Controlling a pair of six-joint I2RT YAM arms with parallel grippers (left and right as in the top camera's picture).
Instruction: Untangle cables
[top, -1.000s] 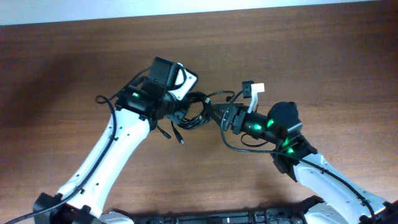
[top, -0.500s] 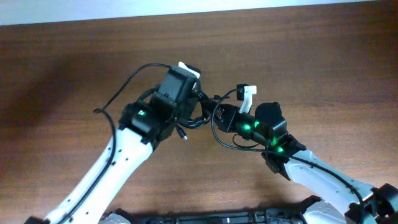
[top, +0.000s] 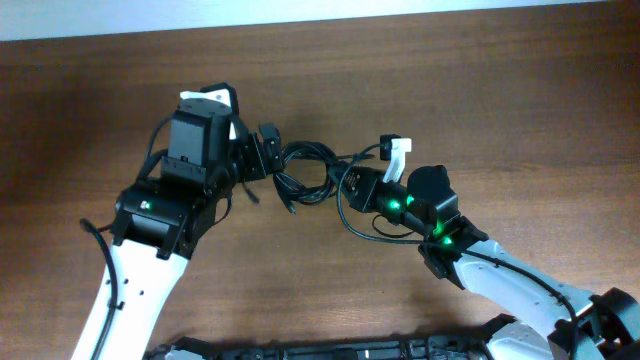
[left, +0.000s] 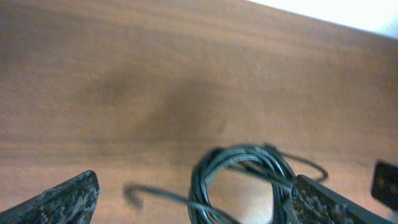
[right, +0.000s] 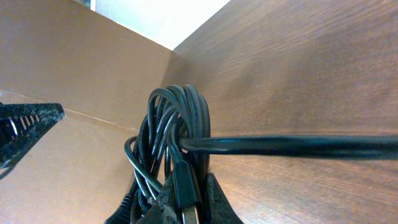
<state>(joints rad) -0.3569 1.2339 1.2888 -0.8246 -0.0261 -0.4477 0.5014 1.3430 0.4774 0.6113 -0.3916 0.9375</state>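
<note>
A tangle of black cables (top: 308, 172) hangs coiled above the brown table between my two grippers. In the overhead view my left gripper (top: 260, 160) stands open just left of the coil. From the left wrist the coil (left: 241, 171) shows between the wide-spread fingers (left: 65, 199), leaning against the right one, and a loose cable end (left: 140, 194) curls to the left. My right gripper (top: 350, 182) holds the coil's right side. In the right wrist view that gripper (right: 185, 202) is shut on a cable plug at the foot of the loops (right: 177, 121).
One thick black cable (right: 298, 146) runs straight to the right out of the coil. The brown wooden table (top: 480, 90) spreads all round, its far edge against a white wall (right: 161, 18).
My left gripper has let go of the cables, opened wide and drawn back to the left. My right gripper closed on the bundle a moment earlier and keeps its hold in place.
</note>
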